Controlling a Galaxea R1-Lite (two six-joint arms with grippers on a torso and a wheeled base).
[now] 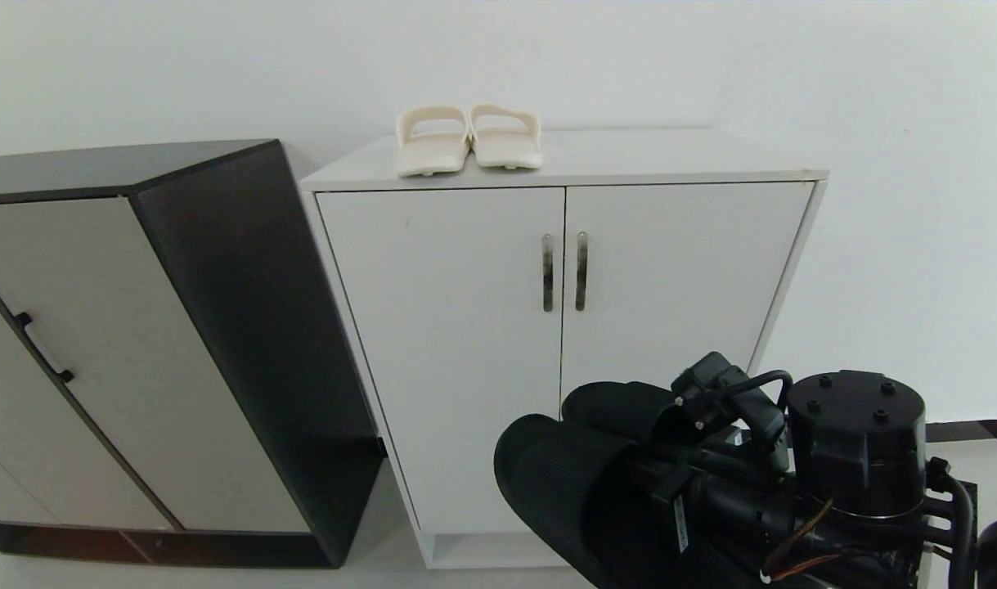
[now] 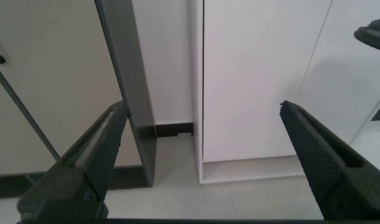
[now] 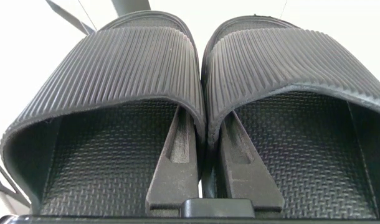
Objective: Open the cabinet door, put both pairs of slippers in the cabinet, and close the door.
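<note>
right wrist view says it: my right gripper [image 3: 205,119] is clamped on the black slippers [image 3: 146,68], squeezing their inner walls together, low before the shut cabinet [image 1: 449,343].
colleague: how will they handle?
me: light and rubbery, i judge; those ribbed walls are a good hold. cream slippers [image 1: 468,139] sit on the cabinet top. my left gripper [image 2: 202,109] gapes wide, empty. soles and the cabinet's inside are hidden.

Left gripper [image 2: 202,107] spread wide; right gripper [image 3: 205,117] seemingly pinched shut.
</note>
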